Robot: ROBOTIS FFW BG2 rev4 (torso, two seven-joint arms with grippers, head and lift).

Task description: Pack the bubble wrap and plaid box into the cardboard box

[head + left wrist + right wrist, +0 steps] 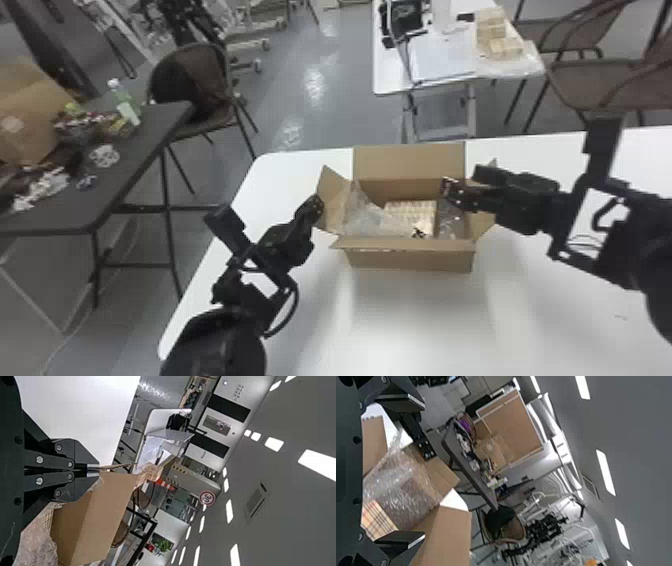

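Note:
The open cardboard box (410,257) stands on the white table, holding the plaid box (411,211) with bubble wrap (367,218) to its left and partly over it. At the box's left flap is my left gripper (316,201); in the left wrist view the left gripper (94,470) is shut on that thin flap's edge (119,466). My right gripper (452,194) reaches over the right part of the box. In the right wrist view the right gripper (417,470) has its fingers wide apart, with crinkled bubble wrap (401,485) and the plaid box (375,520) beyond them.
The box's back flap (409,161) stands up, and its side flaps spread outward. A dark, cluttered table (135,165) is off to the left. Beyond the work table (400,320) are another white table (390,82) and several chairs.

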